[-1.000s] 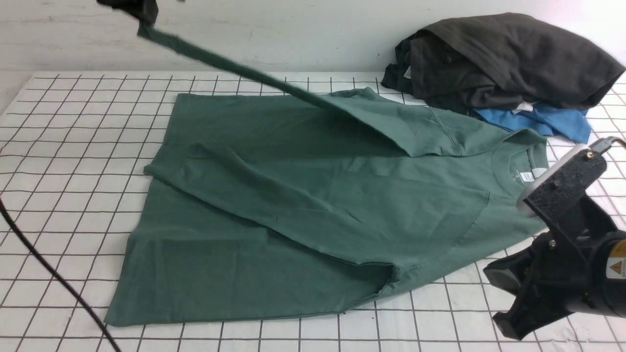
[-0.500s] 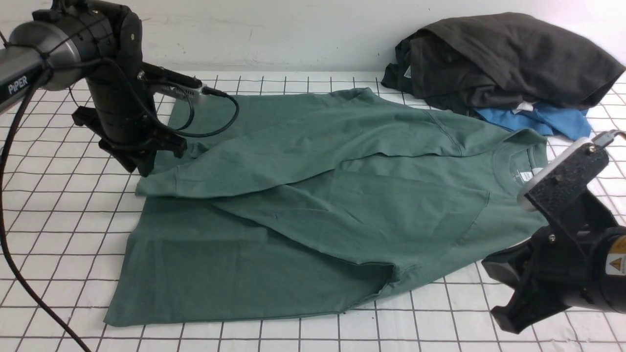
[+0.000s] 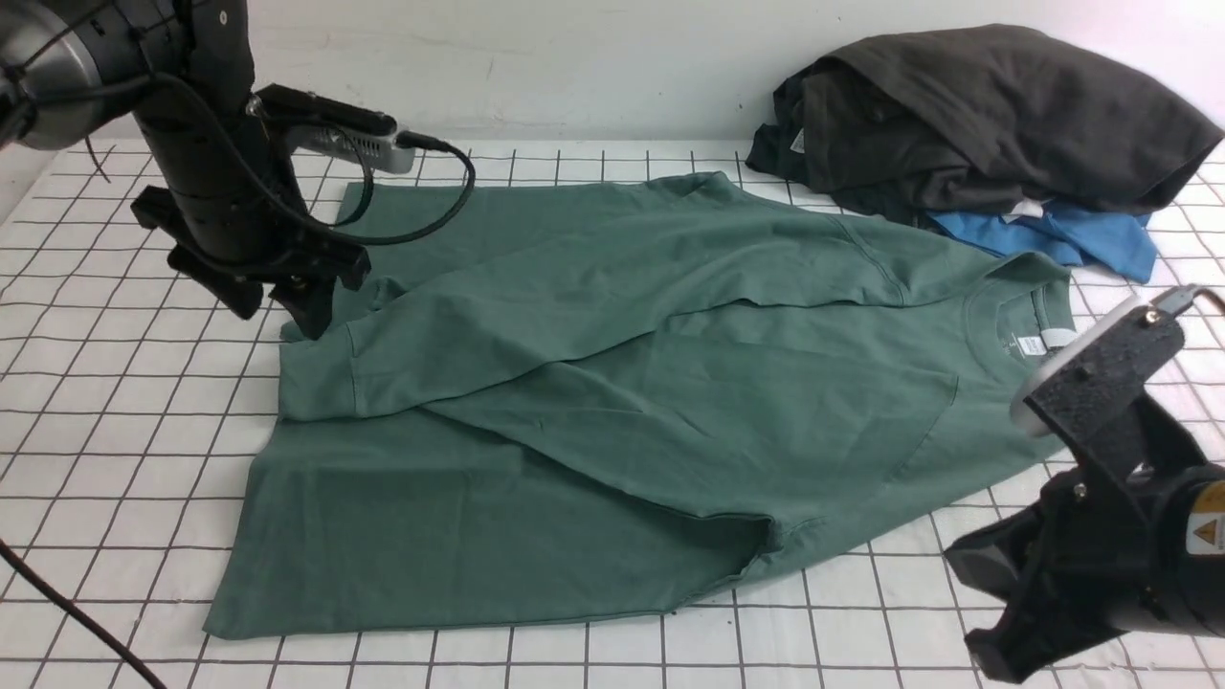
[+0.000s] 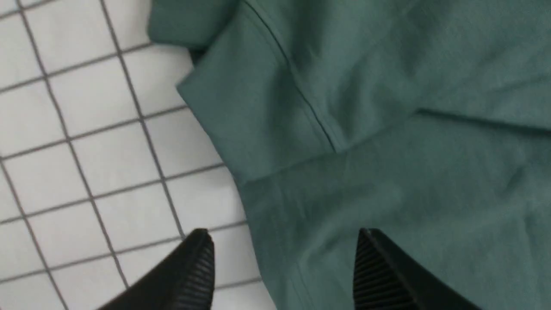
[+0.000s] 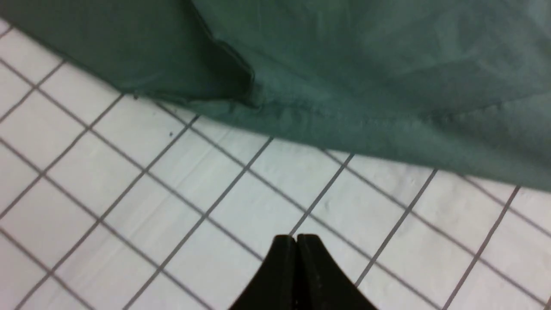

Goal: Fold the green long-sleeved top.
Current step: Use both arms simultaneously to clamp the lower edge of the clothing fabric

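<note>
The green long-sleeved top (image 3: pixel 612 383) lies flat on the gridded table, collar and white neck label to the right, hem to the left. One sleeve is folded across the body, and its cuff (image 3: pixel 321 383) rests near the left edge. My left gripper (image 3: pixel 276 308) hovers open just above and behind that cuff. In the left wrist view its jaws (image 4: pixel 284 241) stand wide apart, straddling the top's (image 4: pixel 387 129) edge and holding nothing. My right gripper (image 3: pixel 1005 622) is shut at the front right, over bare table (image 5: pixel 296 239) and apart from the top's (image 5: pixel 344 86) near edge.
A dark grey-black garment (image 3: pixel 986 115) is heaped at the back right on a small blue garment (image 3: pixel 1062 239), close to the top's shoulder. A black cable (image 3: pixel 77 622) crosses the front left corner. A white wall closes off the back of the table.
The left gripper came down from high at the back left with the sleeve, laid it across the body, and opened, letting the cuff go. The right arm has barely moved.
</note>
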Motion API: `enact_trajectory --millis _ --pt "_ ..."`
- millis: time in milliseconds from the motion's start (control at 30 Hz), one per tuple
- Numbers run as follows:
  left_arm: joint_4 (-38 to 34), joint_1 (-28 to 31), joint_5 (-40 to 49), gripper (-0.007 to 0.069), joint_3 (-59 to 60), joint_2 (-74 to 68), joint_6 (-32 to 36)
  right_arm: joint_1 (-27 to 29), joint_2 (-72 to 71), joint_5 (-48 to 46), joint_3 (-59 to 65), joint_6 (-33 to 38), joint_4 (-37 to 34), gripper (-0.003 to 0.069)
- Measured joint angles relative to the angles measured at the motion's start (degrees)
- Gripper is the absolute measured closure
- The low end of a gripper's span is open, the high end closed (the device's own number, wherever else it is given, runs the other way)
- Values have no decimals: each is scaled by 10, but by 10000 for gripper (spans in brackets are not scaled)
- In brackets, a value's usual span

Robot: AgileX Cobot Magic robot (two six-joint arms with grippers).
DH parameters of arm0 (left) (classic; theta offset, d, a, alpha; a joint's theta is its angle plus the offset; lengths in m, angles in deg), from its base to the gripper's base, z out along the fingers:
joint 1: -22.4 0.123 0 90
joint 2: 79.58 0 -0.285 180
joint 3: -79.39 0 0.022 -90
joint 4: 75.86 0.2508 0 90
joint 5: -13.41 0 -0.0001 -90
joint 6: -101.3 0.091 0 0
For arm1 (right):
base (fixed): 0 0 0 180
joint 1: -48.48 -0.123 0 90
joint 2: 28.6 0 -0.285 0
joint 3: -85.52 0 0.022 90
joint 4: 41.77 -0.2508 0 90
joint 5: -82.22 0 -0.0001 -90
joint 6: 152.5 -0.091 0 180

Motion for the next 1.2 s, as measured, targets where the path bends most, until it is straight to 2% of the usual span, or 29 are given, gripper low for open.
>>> enact_trajectory --millis 100,200,367,467,533,633,700,800,833,867,900,967,1200 --pt "-20 -19 0 220 110 60 49 0 0 -23 0 13 2 669" --pt "-19 -43 -30 220 246 123 134 0 0 -26 0 27 -4 669" --pt "15 -52 -172 220 431 181 329 0 0 -28 0 47 -19 669" --pt "23 -52 -249 220 490 181 399 0 0 -28 0 53 -26 669" --pt "26 -52 -284 221 509 177 419 0 0 -28 0 55 -30 669" --pt "32 -52 -312 244 518 170 432 0 0 -28 0 55 -35 669" --pt "38 -53 -313 293 519 167 433 0 0 -28 0 57 -35 669" --pt "43 -56 -313 383 520 166 431 0 0 -28 0 58 -35 669" --pt "45 -56 -317 473 521 170 427 0 0 -28 0 59 -36 669" --pt "47 -56 -318 484 522 171 426 0 0 -28 0 59 -36 669" --pt "52 -56 -327 544 523 175 422 0 0 -28 0 59 -36 669" --pt "62 -56 -345 603 527 188 412 0 0 -28 0 59 -36 669" --pt "69 -56 -363 631 528 276 357 0 -10 -18 0 81 -36 669"
